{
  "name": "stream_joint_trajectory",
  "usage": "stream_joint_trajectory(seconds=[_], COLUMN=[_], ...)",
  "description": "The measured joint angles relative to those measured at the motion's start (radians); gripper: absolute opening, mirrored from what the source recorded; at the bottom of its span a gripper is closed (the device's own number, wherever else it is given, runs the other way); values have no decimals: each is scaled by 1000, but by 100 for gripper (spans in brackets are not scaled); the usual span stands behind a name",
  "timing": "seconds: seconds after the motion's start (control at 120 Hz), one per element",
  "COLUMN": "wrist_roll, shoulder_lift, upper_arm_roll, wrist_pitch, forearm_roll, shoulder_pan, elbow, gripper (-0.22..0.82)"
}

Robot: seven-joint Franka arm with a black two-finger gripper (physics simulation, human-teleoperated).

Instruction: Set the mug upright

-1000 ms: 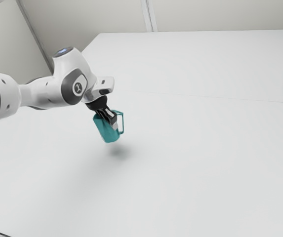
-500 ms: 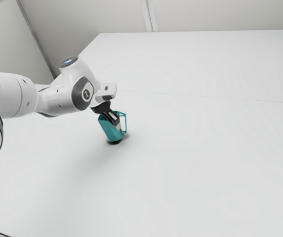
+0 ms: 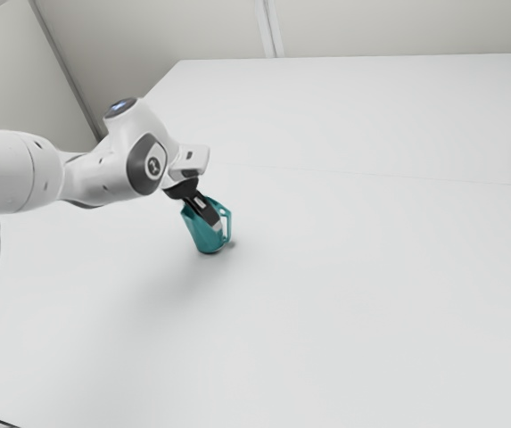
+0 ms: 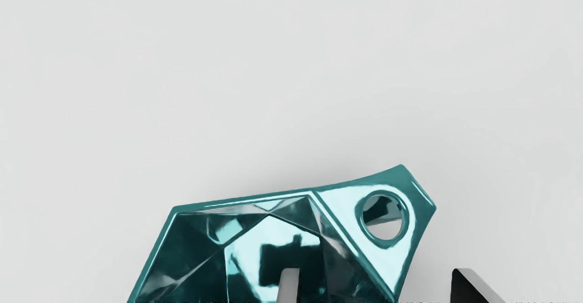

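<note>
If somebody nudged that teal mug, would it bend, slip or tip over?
The mug looks stiff, given its crisp, faceted walls. Its glossy surface could be slippery to grip. Pushed near the rim, it might tip, since it appears to narrow toward its base.

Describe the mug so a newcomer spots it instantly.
On the broad white table, follow the white robot arm from the exterior view's left to its black two-finger claw. Right at the fingertips is a glossy, faceted teal mug, handle toward the exterior view's right. Its teal colour sets it apart from the arm, claw and table.
</note>
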Motion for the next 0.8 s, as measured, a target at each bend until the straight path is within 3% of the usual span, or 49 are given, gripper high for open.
stream_joint_trajectory(seconds=[0.217,0.392,0.617,0.8], wrist_roll=[29,-35,-198,-307], shoulder_lift=[-134,-285,-313,-327], upper_arm_roll=[5,17,87,98], wrist_pitch=[-44,-256,-565,-690], forearm_roll=[28,180,334,359], shoulder_pan=[-20,-31,-194,-223], elbow=[-5,71,296,328], gripper=[50,56,59,60])
